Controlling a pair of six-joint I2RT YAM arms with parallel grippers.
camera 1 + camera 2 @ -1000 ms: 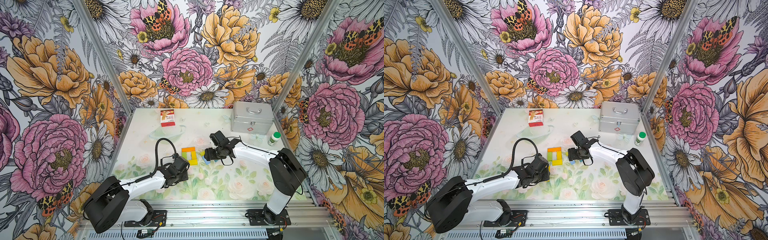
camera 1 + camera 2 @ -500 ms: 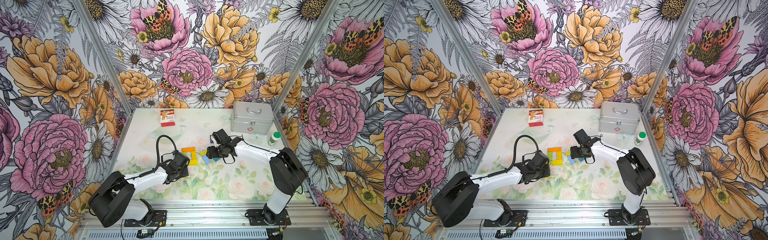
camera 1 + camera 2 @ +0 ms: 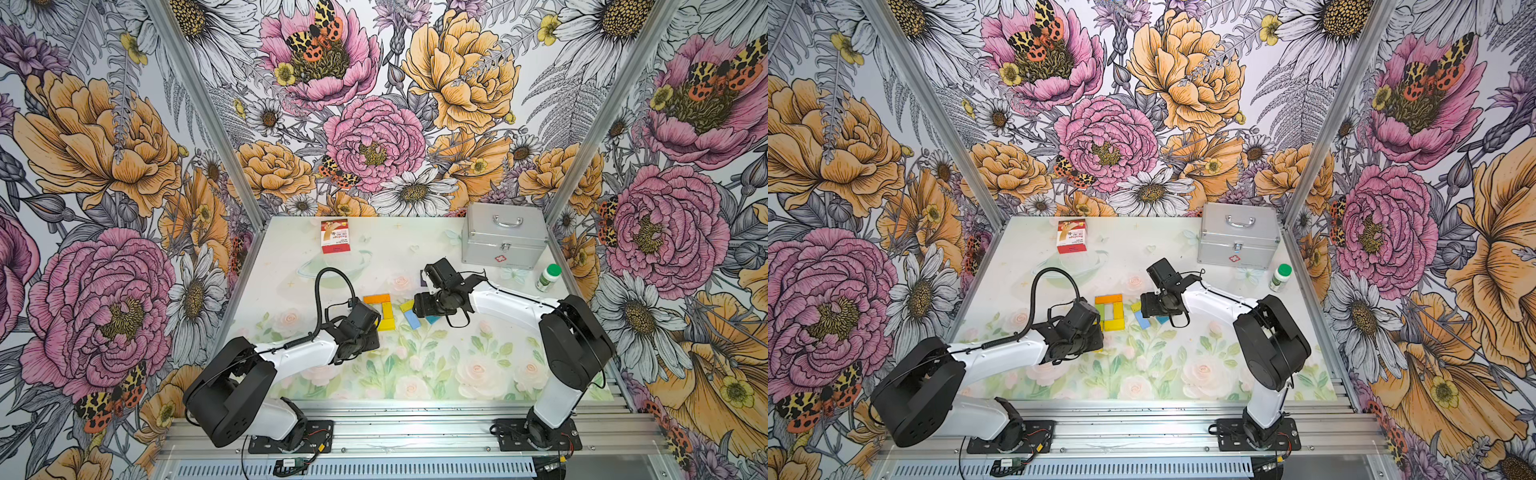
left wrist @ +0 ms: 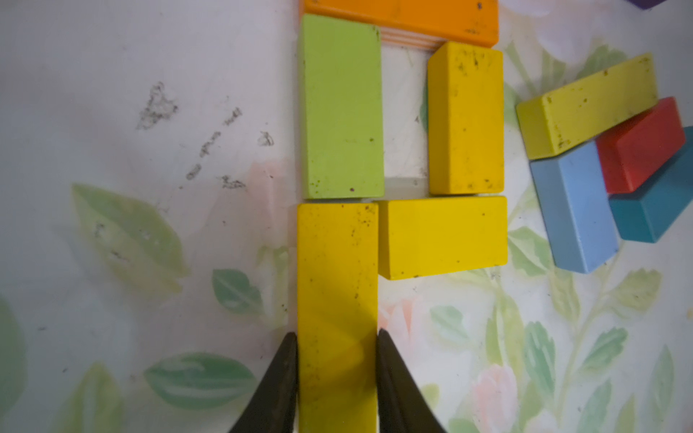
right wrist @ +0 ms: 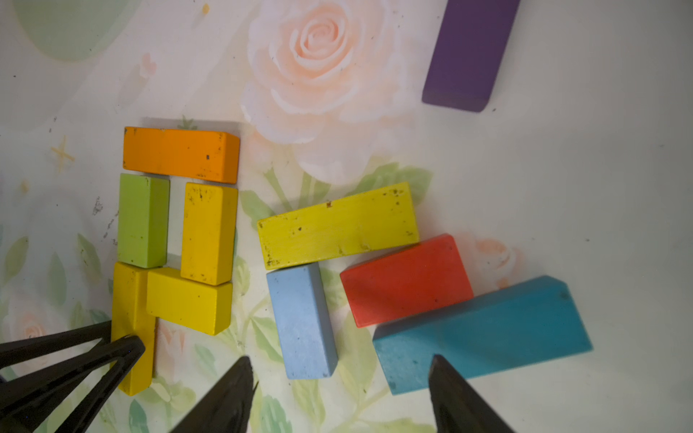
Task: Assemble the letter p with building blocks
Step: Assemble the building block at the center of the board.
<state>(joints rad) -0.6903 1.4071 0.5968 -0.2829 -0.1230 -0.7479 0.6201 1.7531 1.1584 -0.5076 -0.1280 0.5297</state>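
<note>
Left gripper (image 4: 335, 333), jaws pressed against both long sides of the long yellow block (image 4: 337, 270), which lies flat on the table (image 3: 415, 374) as the stem of the letter. At the stem's far end, the green block (image 4: 341, 108), orange block (image 4: 401, 15) and two short yellow blocks (image 4: 465, 120) enclose a small bare square. Right gripper (image 5: 339, 360), fingers spread and holding nothing, hangs over the loose pile just beside the letter: lime-yellow block (image 5: 337, 225), light blue block (image 5: 302, 322), red block (image 5: 407, 281), teal block (image 5: 487, 333); purple block (image 5: 468, 52) lies apart
</note>
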